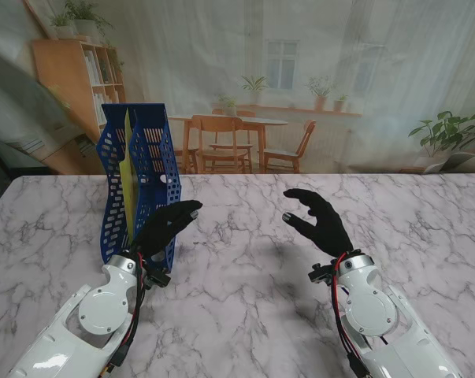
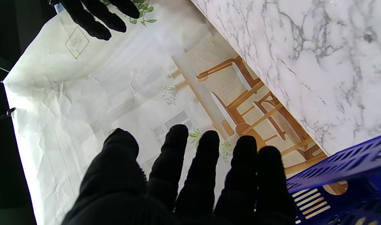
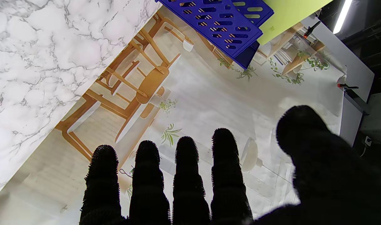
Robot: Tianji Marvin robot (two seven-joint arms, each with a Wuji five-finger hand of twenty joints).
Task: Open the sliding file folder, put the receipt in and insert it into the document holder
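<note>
A blue perforated document holder [image 1: 146, 177] stands upright on the marble table [image 1: 245, 260] at the left. A yellow-green file folder [image 1: 129, 185] stands inside it on edge. The holder's blue wall [image 3: 221, 28] and the folder's yellow-green face [image 3: 290, 12] also show in the right wrist view. My left hand [image 1: 168, 226] hovers just right of the holder, fingers spread, holding nothing. My right hand [image 1: 320, 219] hangs over the table's middle, fingers apart and empty. No receipt can be made out.
A printed backdrop [image 1: 300, 87] of a dining room hangs behind the table's far edge. Bare marble stretches between and around both hands. A corner of the blue holder [image 2: 343, 175] shows next to my left fingers [image 2: 206, 168].
</note>
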